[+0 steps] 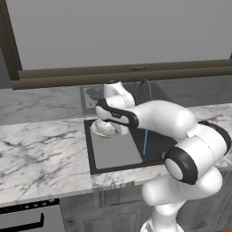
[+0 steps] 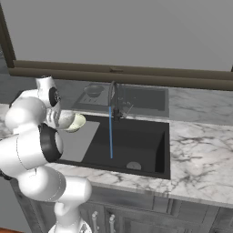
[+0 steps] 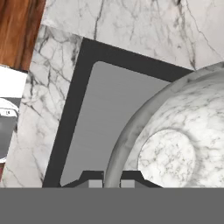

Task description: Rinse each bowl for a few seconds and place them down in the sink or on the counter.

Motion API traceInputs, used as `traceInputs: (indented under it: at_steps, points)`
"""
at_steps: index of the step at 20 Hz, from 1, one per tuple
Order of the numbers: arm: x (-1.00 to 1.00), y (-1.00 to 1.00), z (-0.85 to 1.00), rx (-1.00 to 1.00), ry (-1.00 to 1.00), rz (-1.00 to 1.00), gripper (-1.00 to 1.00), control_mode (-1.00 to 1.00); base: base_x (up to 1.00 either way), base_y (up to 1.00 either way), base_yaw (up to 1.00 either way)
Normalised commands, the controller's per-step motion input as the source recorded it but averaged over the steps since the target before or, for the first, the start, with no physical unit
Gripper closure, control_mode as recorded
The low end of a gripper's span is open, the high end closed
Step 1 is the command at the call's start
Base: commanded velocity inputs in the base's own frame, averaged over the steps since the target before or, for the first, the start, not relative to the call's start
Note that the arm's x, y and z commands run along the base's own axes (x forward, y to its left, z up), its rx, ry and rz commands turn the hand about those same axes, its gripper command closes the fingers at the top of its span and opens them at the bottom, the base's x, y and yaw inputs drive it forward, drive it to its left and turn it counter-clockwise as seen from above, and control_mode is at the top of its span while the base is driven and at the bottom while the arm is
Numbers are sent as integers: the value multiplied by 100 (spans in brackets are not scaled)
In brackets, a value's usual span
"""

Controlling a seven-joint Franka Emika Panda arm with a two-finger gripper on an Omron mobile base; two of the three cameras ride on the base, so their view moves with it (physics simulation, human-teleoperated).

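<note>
Sink (image 2: 150, 136) lies black and wide in the white marble counter (image 1: 41, 149), with a thin blue stream of water (image 2: 110, 132) falling straight down from the dark arched tap (image 2: 113, 91) into the basin. The gripper (image 3: 111, 177) is pinched on the rim of a speckled grey-white bowl (image 3: 175, 148), its two fingertips pressed close on either side of the edge. In the base views the bowl (image 2: 75, 122) hangs tilted over the left end of the sink, above the flat grey panel (image 1: 115, 152) and well to the left of the stream.
</note>
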Motion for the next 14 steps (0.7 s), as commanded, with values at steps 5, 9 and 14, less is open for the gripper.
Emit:
traceInputs:
  at_steps: [5, 9, 14]
  points:
    - [-17, 21, 13, 2, 8, 23, 100, -100, 0, 0, 0]
    - [-12, 13, 9, 0, 4, 21, 100, -100, 0, 0, 0]
    - [0, 10, -3, 0, 0, 13, 100, -100, 0, 0, 0]
